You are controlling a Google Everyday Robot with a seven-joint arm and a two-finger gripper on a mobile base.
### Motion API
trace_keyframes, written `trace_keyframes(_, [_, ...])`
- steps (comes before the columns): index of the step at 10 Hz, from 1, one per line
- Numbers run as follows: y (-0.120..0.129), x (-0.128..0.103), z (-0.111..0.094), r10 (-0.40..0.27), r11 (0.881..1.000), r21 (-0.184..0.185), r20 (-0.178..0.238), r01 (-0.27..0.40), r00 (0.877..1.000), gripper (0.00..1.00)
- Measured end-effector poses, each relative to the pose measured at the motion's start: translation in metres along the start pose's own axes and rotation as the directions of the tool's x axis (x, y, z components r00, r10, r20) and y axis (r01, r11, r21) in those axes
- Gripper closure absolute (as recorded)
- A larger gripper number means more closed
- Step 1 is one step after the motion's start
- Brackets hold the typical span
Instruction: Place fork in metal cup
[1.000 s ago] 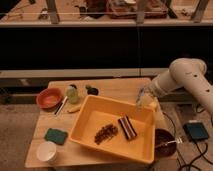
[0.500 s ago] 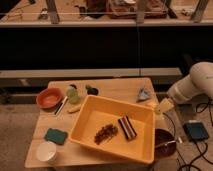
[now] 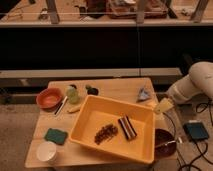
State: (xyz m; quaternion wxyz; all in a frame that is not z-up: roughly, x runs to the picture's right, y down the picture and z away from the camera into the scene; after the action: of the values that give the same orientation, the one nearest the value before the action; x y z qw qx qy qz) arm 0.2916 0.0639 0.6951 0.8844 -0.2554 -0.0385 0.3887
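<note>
Fork: I think it is the thin silver stick [image 3: 170, 144] lying across the dark red bowl [image 3: 161, 136] at the right front corner. It is too small for me to be sure.
How the fork feels: I guess it is light, hard and smooth. It will not bend or break, but it could slip or spin in the claw.
Where to hold it: I would pinch the handle near the middle, across its thin side, where it sits up off the bowl.
Metal cup: the small dark cup [image 3: 92, 90] is at the back of the table, well apart from the fork. Its mouth is small, so the fork should go in end first.
Claw: the gripper [image 3: 162, 106] hangs over the right side of the table, just past the yellow bin [image 3: 120, 102]. It is spread wide and I see nothing in it.
Table: it is flat pale wood [image 3: 117, 87], with the big bin between the fork and the cup.
Room: it is dark behind the table, and wires lie on the floor at the right.
</note>
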Motion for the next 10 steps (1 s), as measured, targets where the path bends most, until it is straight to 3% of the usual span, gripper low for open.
trace_keyframes(2, [-0.003, 0.011, 0.005, 0.029, 1.0, -0.009, -0.026, -0.029, 0.999, 0.2])
trace_keyframes(6, [-0.029, 0.066, -0.003, 0.107, 0.994, 0.007, -0.111, -0.107, 0.988, 0.2])
trace_keyframes(10, [-0.015, 0.122, -0.003, 0.169, 0.986, 0.009, -0.162, -0.169, 0.972, 0.2])
